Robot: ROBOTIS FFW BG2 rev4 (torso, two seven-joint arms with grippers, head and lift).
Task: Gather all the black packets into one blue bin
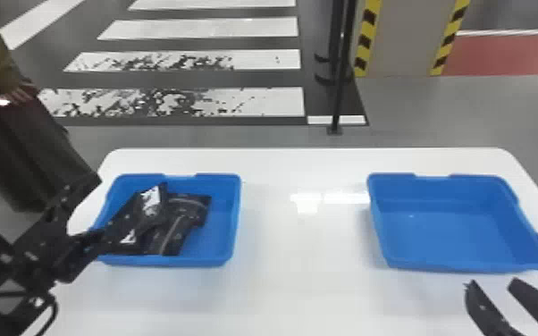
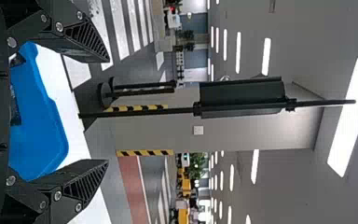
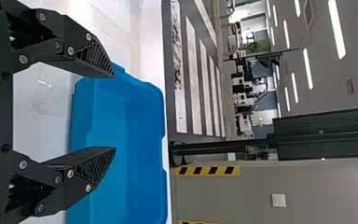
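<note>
White table (image 1: pixel 304 286), right pincer (image 1: pixel 492 280), wide open

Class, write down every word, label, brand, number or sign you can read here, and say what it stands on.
No text can be read.
Pale patches on the black packets: any print is too small to make out.
White plate on the pillar: no legible text.
Striped bands on the pillar: yellow and black, no words.

The left bin (image 1: pixel 221 223) and right bin (image 1: pixel 451 232) were viewed forward and down from the head, each shared, closer, by its side's wrist view.
</note>
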